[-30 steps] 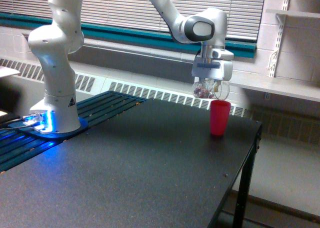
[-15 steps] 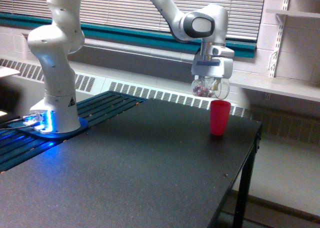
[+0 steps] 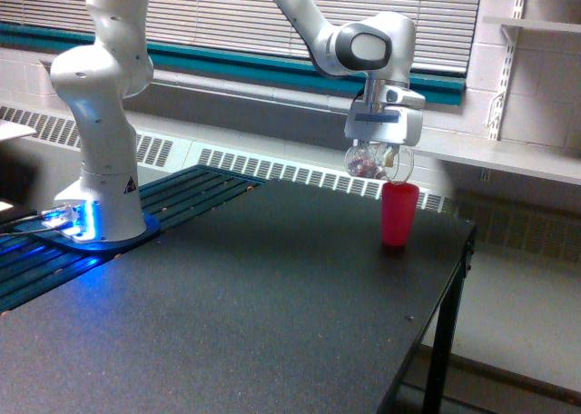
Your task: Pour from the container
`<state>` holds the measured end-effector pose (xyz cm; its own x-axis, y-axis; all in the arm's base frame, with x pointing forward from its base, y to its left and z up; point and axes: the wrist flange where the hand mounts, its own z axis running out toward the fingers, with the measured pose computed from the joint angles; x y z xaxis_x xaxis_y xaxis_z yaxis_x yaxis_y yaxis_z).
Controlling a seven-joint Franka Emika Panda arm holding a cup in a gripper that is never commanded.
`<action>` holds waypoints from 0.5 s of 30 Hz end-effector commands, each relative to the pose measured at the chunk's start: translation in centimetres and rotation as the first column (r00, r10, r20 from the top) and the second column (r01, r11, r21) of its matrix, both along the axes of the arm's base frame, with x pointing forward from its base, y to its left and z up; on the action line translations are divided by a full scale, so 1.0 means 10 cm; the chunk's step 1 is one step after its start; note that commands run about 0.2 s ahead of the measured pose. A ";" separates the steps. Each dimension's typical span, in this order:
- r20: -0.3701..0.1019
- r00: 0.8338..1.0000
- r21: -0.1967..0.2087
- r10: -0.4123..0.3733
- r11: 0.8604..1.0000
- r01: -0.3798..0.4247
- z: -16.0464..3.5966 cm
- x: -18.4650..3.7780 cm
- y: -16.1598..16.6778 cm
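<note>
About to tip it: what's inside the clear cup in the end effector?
Through the clear cup's wall a small heap of reddish-brown bits shows. What they are is too small to tell. The pink cup below is opaque; its inside is hidden.

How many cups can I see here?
2. A pink cup stands on the black table near its far edge on the exterior view's right. A clear container with something dark inside hangs just above it in the claw.

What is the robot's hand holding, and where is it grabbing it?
The gripper holds a clear cup with small bits inside, above the pink cup. It seems to grip near the cup's top; the exact spot is hidden.
</note>
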<state>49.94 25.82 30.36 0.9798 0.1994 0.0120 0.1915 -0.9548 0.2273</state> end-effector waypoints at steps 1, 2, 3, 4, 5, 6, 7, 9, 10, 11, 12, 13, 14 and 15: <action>-0.009 0.999 -0.020 0.039 0.999 -0.039 0.00 -0.01 0.07; -0.010 0.999 -0.024 0.041 0.999 -0.041 0.00 -0.01 0.07; -0.014 0.999 -0.027 0.042 0.999 -0.043 -0.01 -0.01 0.07; -0.017 0.999 -0.028 0.043 0.999 -0.044 -0.01 -0.01 0.07; -0.019 0.999 -0.031 0.046 0.998 -0.046 -0.02 -0.01 0.08; -0.021 0.999 -0.035 0.048 0.998 -0.048 -0.02 -0.01 0.08; -0.022 0.999 -0.038 0.049 0.998 -0.050 -0.02 -0.01 0.08; -0.022 0.998 -0.043 0.051 0.998 -0.052 -0.02 0.00 0.07; -0.023 0.998 -0.047 0.051 0.998 -0.052 -0.02 0.00 0.07; -0.024 0.998 -0.051 0.052 0.997 -0.054 -0.02 0.00 0.07; -0.025 0.998 -0.055 0.053 0.997 -0.054 -0.02 0.01 0.07; -0.025 0.998 -0.057 0.055 0.997 -0.056 -0.01 0.01 0.07; -0.026 0.998 -0.061 0.058 0.996 -0.060 -0.01 0.01 0.07; -0.028 0.998 -0.065 0.060 0.996 -0.062 -0.01 0.01 0.07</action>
<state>49.99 26.02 29.85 0.9732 0.2289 -0.0230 0.2266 -0.9365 0.2676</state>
